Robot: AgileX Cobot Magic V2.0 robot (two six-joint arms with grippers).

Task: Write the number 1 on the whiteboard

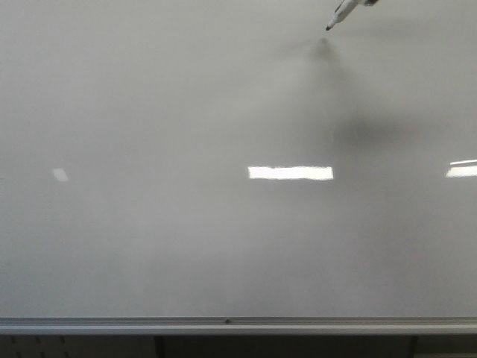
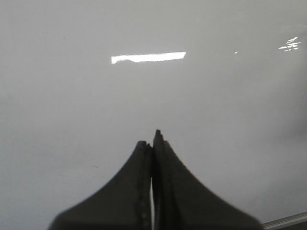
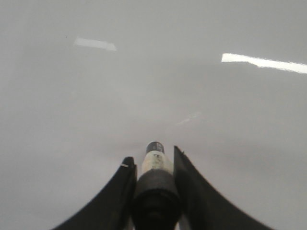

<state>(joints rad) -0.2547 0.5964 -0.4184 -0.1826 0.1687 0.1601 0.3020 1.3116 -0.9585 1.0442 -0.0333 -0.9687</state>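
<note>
The whiteboard (image 1: 149, 149) fills nearly the whole front view, glossy and pale grey, with a silver rail (image 1: 223, 325) along its bottom edge and bright rectangular light reflections (image 1: 291, 173) across its middle. No stroke shows anywhere on it, so the number 1 is not yet begun.

The right gripper (image 3: 154, 165) grasps a marker (image 3: 154, 167) between its fingers (image 3: 189, 191), the dark tip pointing at the board. In the front view only the marker's tip end (image 1: 337, 18) shows, at the upper right, hanging apart from its blurred shadow (image 1: 322, 49), which suggests the tip is near the surface but not touching.

The left gripper (image 2: 152, 143) has its fingers (image 2: 129, 191) clenched together on nothing, facing bare board.

To do the stroke well, I judge the tip should be brought straight onto the board with light, even pressure, then drawn directly downward in one steady pass, keeping the marker's angle fixed so the line does not waver or skip.

The marker's pale band carries marks too blurred to read; no other writing is visible.
</note>
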